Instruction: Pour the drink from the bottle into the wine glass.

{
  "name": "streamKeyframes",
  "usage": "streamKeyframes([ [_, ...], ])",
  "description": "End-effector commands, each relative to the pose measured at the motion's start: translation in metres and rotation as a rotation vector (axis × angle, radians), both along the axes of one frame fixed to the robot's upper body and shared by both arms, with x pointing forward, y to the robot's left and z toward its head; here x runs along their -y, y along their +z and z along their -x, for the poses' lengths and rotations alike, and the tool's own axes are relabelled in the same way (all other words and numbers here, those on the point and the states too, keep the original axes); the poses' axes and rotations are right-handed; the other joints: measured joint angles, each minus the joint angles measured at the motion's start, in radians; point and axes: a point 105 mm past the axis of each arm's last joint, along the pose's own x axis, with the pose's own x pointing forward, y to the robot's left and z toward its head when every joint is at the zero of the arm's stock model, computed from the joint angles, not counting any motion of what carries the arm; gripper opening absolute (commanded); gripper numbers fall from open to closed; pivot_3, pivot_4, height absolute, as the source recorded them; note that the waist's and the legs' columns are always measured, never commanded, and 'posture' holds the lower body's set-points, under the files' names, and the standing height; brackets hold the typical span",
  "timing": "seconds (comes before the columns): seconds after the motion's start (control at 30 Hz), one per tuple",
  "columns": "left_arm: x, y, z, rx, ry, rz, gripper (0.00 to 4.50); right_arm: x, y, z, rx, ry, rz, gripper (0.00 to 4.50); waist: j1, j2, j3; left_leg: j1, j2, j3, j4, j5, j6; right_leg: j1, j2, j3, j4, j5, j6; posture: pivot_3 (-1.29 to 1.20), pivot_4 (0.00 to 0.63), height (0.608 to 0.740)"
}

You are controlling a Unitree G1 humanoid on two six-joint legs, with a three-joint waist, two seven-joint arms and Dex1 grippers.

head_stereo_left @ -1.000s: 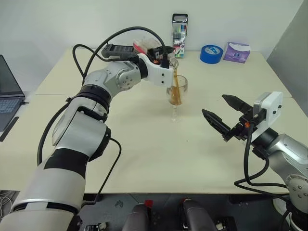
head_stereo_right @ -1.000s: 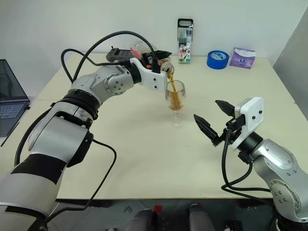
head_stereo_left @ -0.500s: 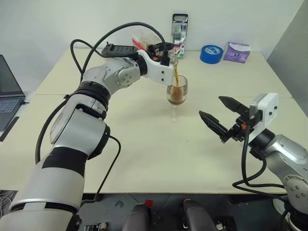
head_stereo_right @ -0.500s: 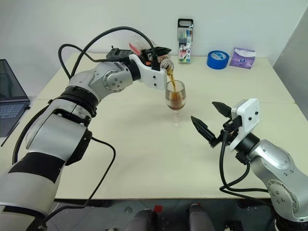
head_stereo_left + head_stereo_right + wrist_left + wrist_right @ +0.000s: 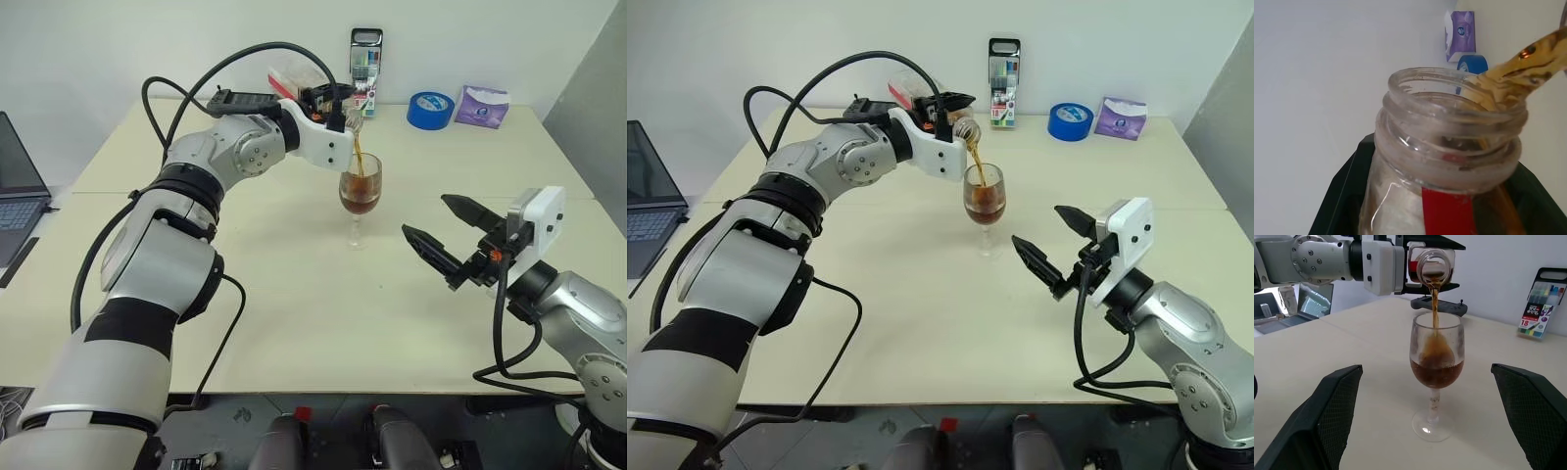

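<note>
Nearest, on the right, the right gripper (image 5: 453,242) hovers over the table (image 5: 323,313) with its two black fingers spread wide, holding nothing, pointing toward the wine glass (image 5: 359,201). The glass stands upright mid-table, its bowl about half full of the drink (image 5: 1436,369). Just above it, the left gripper (image 5: 945,111) is clamped on the bottle (image 5: 1431,265), tipped mouth-down, a thin brown stream falling into the bowl. Farther back: a marker pack (image 5: 365,61), blue tape roll (image 5: 430,108), purple tissue pack (image 5: 482,105).
</note>
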Motion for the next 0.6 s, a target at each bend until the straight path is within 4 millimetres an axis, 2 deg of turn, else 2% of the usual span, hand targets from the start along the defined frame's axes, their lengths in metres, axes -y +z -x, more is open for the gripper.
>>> streamKeyframes([
  [0.03,-0.001,0.024,0.003,0.068,-0.003,0.021,2.16,-0.001,0.009,0.003,0.042,0.011,-0.008,4.5,0.0,0.0,0.0,0.0,0.0,0.0,0.0,0.0,0.0,0.0,0.0,0.0,0.0,0.0,0.0,0.0,0.15,0.74],
  [0.4,-0.002,0.021,0.004,0.012,-0.02,0.088,2.16,-0.003,0.017,-0.004,0.064,-0.007,-0.024,4.5,0.0,0.0,0.0,-0.001,0.0,0.0,0.002,0.0,0.0,0.0,0.0,0.0,0.001,0.0,0.0,0.0,0.15,0.74],
  [0.6,-0.007,0.023,0.0,-0.218,-0.047,0.353,2.16,-0.007,0.027,-0.008,0.088,0.001,-0.027,4.5,-0.001,0.0,0.0,-0.001,0.0,0.001,0.004,0.0,0.0,0.0,0.0,-0.001,0.001,0.0,0.0,0.0,0.15,0.74],
])
